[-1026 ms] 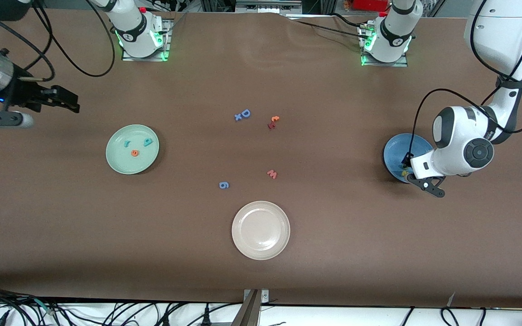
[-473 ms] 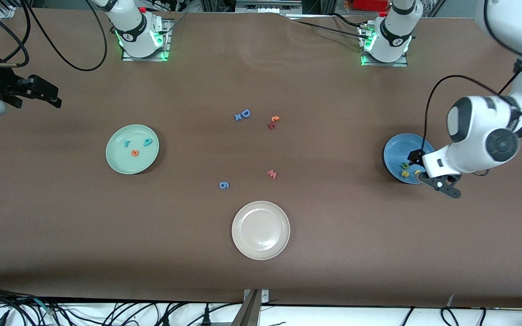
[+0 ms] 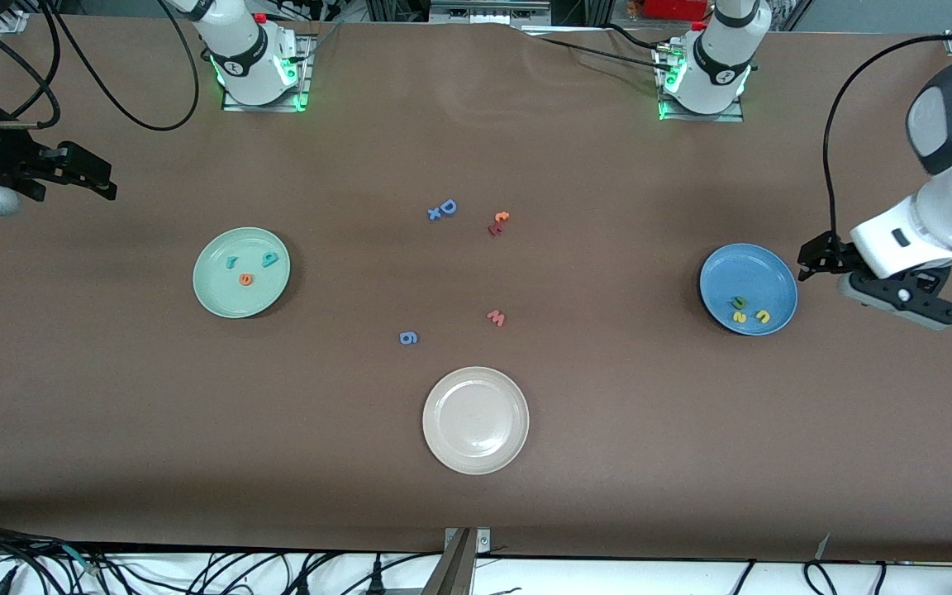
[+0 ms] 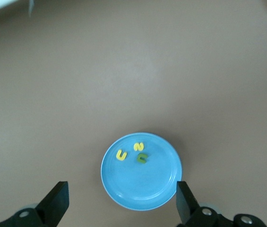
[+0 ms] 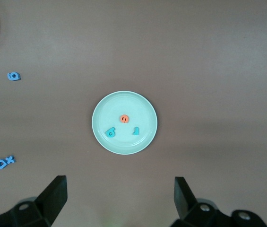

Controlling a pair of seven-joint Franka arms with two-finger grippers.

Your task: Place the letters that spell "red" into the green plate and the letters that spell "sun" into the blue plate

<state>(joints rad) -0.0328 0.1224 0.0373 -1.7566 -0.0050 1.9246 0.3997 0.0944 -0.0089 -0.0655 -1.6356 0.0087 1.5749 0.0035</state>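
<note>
Three plates: one green plate [image 3: 241, 273], one blue plate [image 3: 748, 288], one cream plate [image 3: 475, 420].

Twelve foam letters in all. Three lie in the green plate: a teal r [image 3: 230, 262], an orange e [image 3: 245, 279], a teal d [image 3: 268, 259]. Three lie in the blue plate: a yellow piece [image 3: 739, 316], a green n [image 3: 738, 302], a yellow u [image 3: 762, 316].

Six lie loose on the table [image 3: 608, 413]: a blue D [image 3: 447, 206], a blue x [image 3: 434, 214], a blue 9 [image 3: 408, 337], a pink w [image 3: 496, 317], one orange piece [image 3: 502, 217], one dark red piece [image 3: 494, 229].

Two grippers, each with two fingers.
</note>
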